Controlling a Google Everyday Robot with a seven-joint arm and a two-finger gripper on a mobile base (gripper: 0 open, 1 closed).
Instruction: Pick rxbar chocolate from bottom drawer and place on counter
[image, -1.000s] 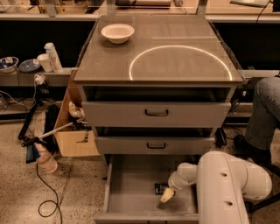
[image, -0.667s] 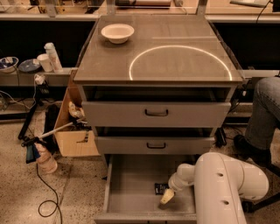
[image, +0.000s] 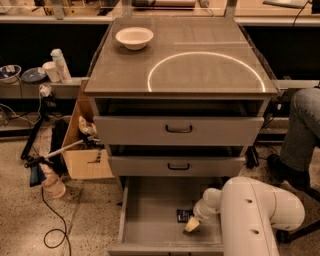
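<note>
Tool (image: 192, 226) in bottom drawer (image: 150, 210) — beside rxbar chocolate (image: 183, 215).

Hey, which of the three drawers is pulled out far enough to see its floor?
The bottom drawer: its grey floor is exposed, with the claw next to a dark bar inside. The two drawers above show only their handled fronts.

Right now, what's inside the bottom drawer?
On the bottom drawer floor lies the rxbar chocolate, with the gripper down in the drawer at its right edge. The arm covers the drawer's right side, so anything there cannot be seen.
</note>
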